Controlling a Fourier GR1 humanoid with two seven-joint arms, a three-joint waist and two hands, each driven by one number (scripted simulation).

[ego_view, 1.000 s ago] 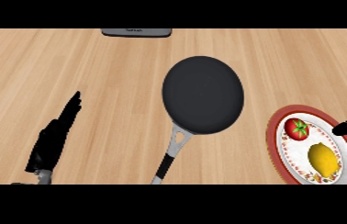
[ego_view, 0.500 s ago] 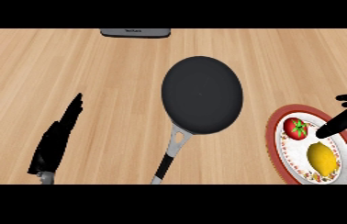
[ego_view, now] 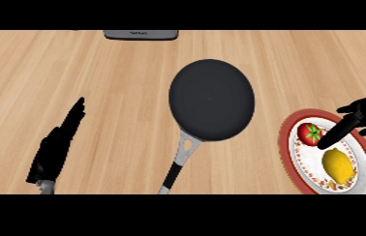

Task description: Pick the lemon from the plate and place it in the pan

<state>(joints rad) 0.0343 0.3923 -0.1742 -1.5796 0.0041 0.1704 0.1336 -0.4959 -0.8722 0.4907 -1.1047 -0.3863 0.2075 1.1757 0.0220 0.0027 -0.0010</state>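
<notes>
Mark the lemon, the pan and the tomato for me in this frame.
lemon (ego_view: 339,166): head view, middle of its yellow body.
pan (ego_view: 211,99): head view, centre of its dark cooking surface.
tomato (ego_view: 311,134): head view, on its red skin beside the green stem.

Wooden counter, black pan at centre, red-rimmed plate at right, grey object at far edge

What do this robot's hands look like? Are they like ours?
Somewhat. The left hand is all black, with slim tapering fingers, on a grey wrist stub. The right hand shows only thin black fingers at the picture's edge. No cables or markings are visible.
</notes>
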